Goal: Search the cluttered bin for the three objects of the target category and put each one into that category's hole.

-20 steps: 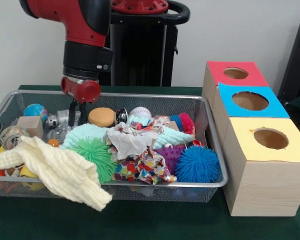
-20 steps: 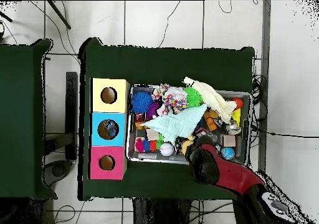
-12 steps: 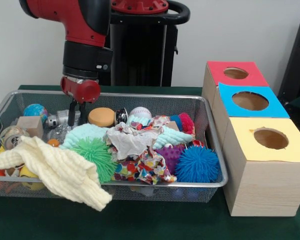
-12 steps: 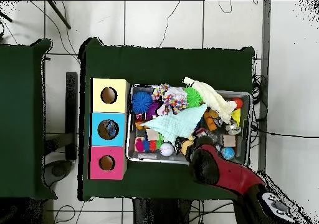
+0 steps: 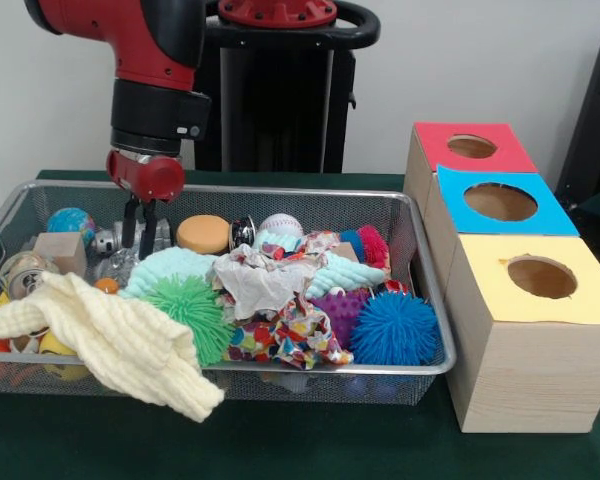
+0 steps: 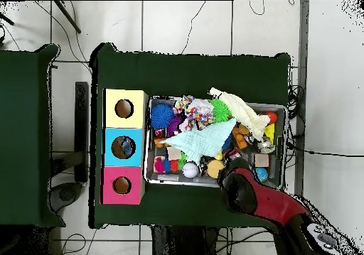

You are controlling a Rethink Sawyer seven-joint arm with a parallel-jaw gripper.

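Above the wire bin's (image 5: 420,260) far corner, the gripper (image 5: 138,222) hangs slightly spread, empty. Descending, it could snag the pale mint cloth (image 5: 110,340) nearby.

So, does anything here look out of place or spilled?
Only the cream knitted cloth: it hangs over the front rim of the wire bin rather than lying inside. Nothing lies on the table, and the three boxes stand in line.

A lab: loose cables (image 6: 213,21) trail across tiled floor (image 6: 185,25).
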